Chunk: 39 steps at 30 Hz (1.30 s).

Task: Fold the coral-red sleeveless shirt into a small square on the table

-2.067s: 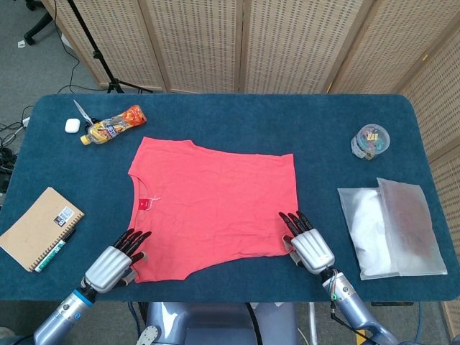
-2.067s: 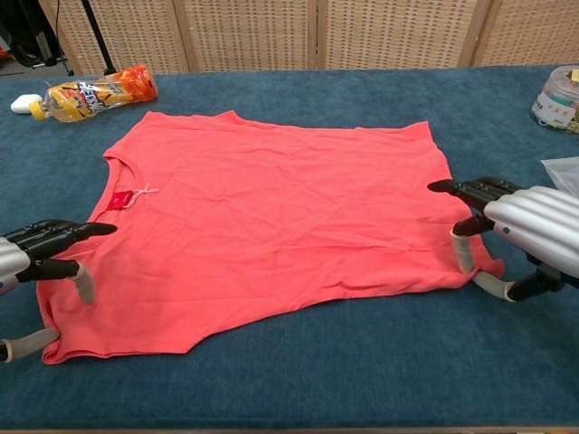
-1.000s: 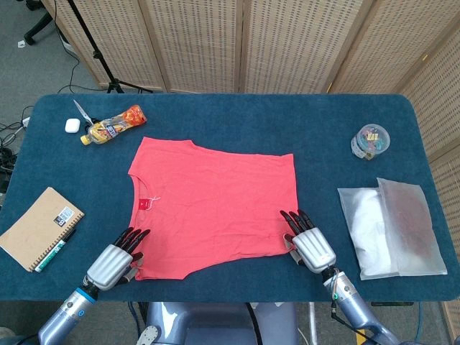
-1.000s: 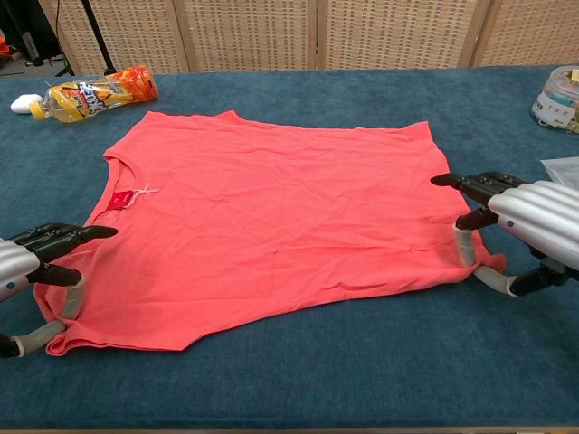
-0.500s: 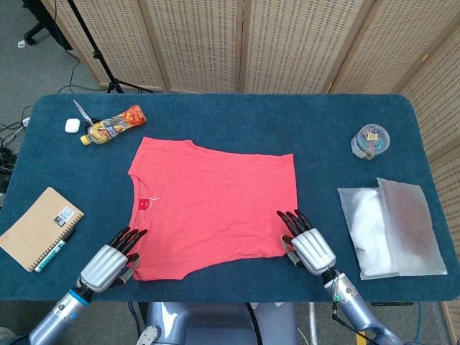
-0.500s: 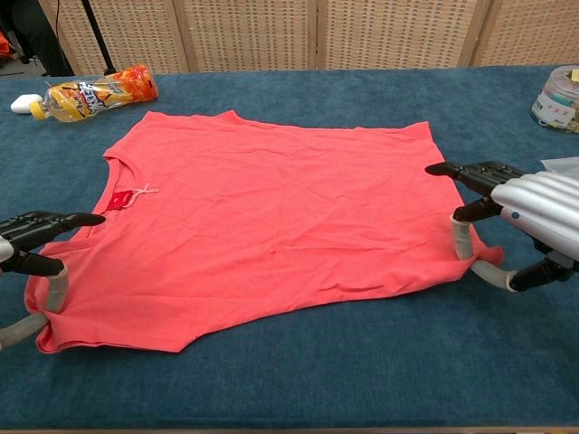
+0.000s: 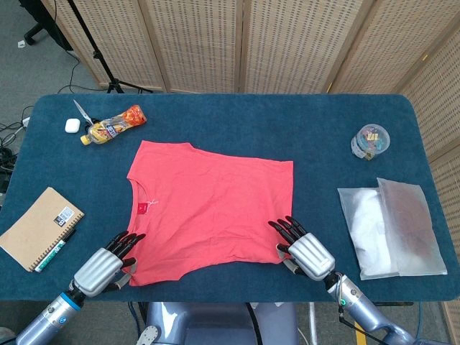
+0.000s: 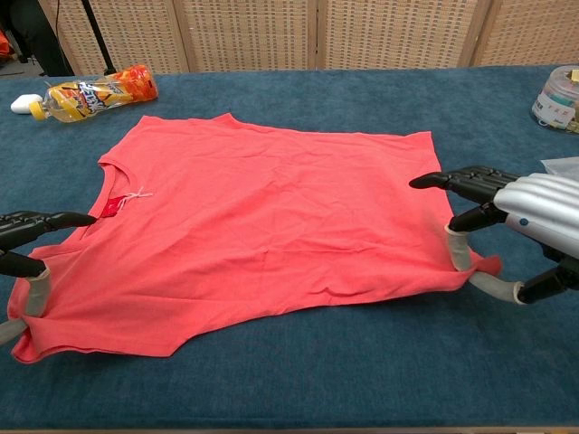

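Bright, even light falls from overhead, and shadows stay soft and short. Both views are sharp, without glare. The chest view bows slightly toward its edges.

Woven folding screens (image 7: 244, 43), grey floor (image 7: 29, 68), blue table (image 7: 323, 136)

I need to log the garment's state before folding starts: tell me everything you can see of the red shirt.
The shirt is coral-red, sleeveless, of thin, lightly wrinkled fabric, with a small red tag and white thread at the neckline. It lies spread flat and unfolded on the blue table, neckline toward the robot's left. The left hand pinches its near corner on that side, and the right hand pinches the near hem corner; the fabric is slightly bunched at both.
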{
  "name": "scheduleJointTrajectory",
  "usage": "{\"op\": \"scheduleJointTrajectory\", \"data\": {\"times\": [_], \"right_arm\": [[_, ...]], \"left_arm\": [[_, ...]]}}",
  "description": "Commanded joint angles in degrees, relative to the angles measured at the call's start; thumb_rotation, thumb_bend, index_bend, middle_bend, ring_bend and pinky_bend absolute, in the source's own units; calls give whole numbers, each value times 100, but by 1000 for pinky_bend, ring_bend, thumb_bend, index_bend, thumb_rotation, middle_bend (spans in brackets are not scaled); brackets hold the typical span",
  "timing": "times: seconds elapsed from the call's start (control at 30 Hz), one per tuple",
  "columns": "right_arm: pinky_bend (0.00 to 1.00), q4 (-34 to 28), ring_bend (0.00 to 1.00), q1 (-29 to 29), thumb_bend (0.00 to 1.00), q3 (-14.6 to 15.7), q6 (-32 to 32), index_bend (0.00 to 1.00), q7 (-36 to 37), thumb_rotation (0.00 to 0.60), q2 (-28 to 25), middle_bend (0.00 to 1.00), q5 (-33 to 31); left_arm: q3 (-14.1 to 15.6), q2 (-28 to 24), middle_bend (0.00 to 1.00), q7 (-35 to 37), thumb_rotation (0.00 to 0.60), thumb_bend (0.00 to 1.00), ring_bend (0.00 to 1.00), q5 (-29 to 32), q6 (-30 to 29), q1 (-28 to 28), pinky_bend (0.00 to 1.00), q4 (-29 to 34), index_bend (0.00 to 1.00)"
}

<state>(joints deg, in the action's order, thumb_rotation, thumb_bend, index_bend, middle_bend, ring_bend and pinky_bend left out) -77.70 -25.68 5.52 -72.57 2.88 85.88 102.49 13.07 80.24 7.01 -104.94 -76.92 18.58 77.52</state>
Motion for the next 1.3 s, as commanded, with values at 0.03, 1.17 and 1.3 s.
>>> {"op": "scheduleJointTrajectory", "data": {"times": [0.03,1.17,1.3], "right_arm": [[0,-18,0,-194,724,208,17,687,376,600,-225,58,337],[0,-502,0,-529,724,413,50,687,1220,600,-889,68,461],[0,-446,0,-706,724,-44,440,687,1275,600,-830,68,-185]], "left_arm": [[89,-148,0,125,600,498,0,-112,-30,36,0,202,728],[101,-1017,0,1507,600,525,0,41,169,410,0,1046,732],[-430,-960,0,1460,600,525,0,855,905,768,0,1165,734]]}}
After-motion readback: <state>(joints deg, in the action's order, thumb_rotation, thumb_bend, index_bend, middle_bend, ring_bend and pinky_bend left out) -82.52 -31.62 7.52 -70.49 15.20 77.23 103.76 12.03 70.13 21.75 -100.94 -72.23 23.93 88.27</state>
